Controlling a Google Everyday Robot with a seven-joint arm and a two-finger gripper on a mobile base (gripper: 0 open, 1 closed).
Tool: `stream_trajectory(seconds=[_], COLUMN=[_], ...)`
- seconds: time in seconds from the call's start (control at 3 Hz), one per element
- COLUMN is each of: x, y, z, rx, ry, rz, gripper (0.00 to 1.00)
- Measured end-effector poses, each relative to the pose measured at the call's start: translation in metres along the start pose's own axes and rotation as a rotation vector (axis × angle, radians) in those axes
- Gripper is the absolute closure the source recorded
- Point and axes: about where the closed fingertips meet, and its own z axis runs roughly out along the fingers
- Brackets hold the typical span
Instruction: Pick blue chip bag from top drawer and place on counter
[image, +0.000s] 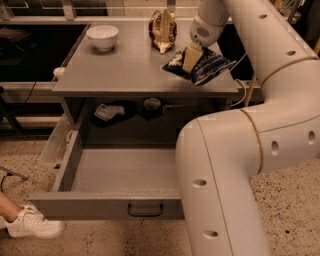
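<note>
My gripper (190, 59) is over the right part of the counter (125, 67), shut on the blue chip bag (209, 65). The crinkled navy bag with white lettering lies at or just above the counter's right front corner, tilted, with one pale finger (189, 56) across its left half. I cannot tell whether the bag touches the surface. The top drawer (75, 165) is pulled fully open below the counter; its visible floor is bare, and its front panel carries a dark bar handle (145, 210). My arm hides the drawer's right side.
A white bowl (102, 36) stands at the counter's back left. A brown-and-cream upright bag (162, 30) stands at the back centre, just left of the gripper. Dark objects (107, 112) lie in the recess under the counter. A person's white shoe (32, 225) is at bottom left.
</note>
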Motion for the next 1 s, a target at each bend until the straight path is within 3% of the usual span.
stream_trajectory(seconds=[0.33, 0.67, 1.0], x=[-0.029, -0.029, -0.03], y=[-0.016, -0.016, -0.037], z=[-0.105, -0.105, -0.093], rx=[0.227, 0.227, 0.253], ry=[-0.117, -0.117, -0.185], rz=[-0.001, -0.001, 0.023], gripper=[1.0, 1.0, 1.0])
